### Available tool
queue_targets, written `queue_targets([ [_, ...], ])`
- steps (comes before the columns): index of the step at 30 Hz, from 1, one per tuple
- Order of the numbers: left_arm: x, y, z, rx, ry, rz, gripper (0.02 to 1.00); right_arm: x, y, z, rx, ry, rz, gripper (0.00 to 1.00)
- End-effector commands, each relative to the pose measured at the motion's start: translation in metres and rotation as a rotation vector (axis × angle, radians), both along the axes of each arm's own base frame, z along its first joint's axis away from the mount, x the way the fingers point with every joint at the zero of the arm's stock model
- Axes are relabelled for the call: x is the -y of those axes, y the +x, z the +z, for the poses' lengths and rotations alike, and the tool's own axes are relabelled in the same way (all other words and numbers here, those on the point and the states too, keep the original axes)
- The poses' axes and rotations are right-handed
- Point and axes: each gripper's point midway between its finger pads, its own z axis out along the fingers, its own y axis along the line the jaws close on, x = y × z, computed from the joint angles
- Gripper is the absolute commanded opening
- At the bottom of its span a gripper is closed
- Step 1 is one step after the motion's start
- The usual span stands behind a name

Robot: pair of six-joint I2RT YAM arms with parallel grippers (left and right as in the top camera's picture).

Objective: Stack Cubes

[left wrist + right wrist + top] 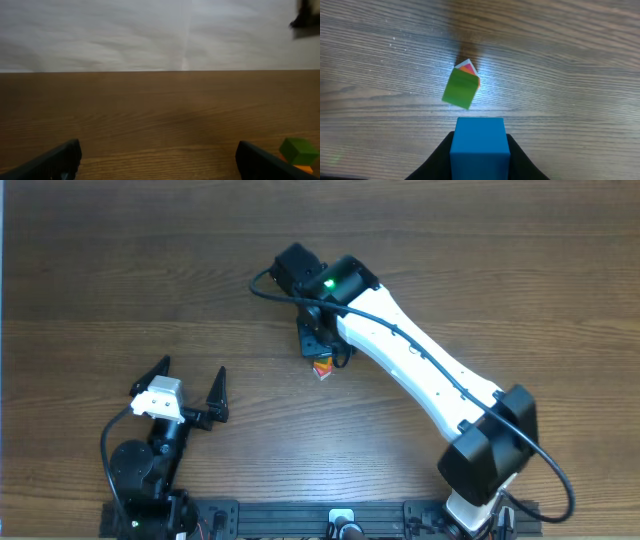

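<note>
- Top view gives me the right arm (pixel 420 370) stretched from the near right corner of the tabletop (pixel 100 260) to about its middle, with a green light (pixel 328 283) lit near the wrist.
- My right gripper (pixel 480 156) is clenched on a blue cube (pixel 480 145). Its black fingers (pixel 442 161) press the cube's two opposite sides.
- The stack (pixel 322 367) stands at about the middle of the tabletop, partly under the right arm's wrist as the top view shows it.
- Right wrist view shows the stack from above: a green cube (pixel 461 89) sits on an orange cube (pixel 469 70). The green one is turned a little, so their edges do not line up.
- A white corner peeks out past the orange. I cannot tell what it belongs to.
- The blue cube is near the stack but apart from it and off to one side. Bare wood shows between it and the green cube.
- My left gripper (pixel 193 367) is toward the near left corner of the tabletop, well apart from the stack. It is released, with its fingers spread wide.
- Left wrist view catches the green cube just past one of that gripper's fingers (pixel 260 162), with orange under it. A white wall (pixel 125 35) stands beyond the far edge.
</note>
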Motion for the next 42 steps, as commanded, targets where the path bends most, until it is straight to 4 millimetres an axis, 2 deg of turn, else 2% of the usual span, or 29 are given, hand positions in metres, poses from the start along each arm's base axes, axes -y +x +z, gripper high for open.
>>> queue_targets([
  [1, 0.001, 0.0, -0.002, 0.005, 0.017, -0.004, 1.0, -0.003, -0.002, -0.017, -0.046, -0.012, -0.009, 0.143],
  [19, 0.001, 0.0, -0.002, 0.005, 0.017, -0.004, 1.0, -0.013, 0.0, -0.033, -0.079, 0.003, -0.013, 0.137],
  [42, 0.001, 0.0, -0.002, 0.005, 0.017, -0.004, 1.0, -0.019, 0.0, -0.041, -0.076, 0.006, -0.009, 0.137],
])
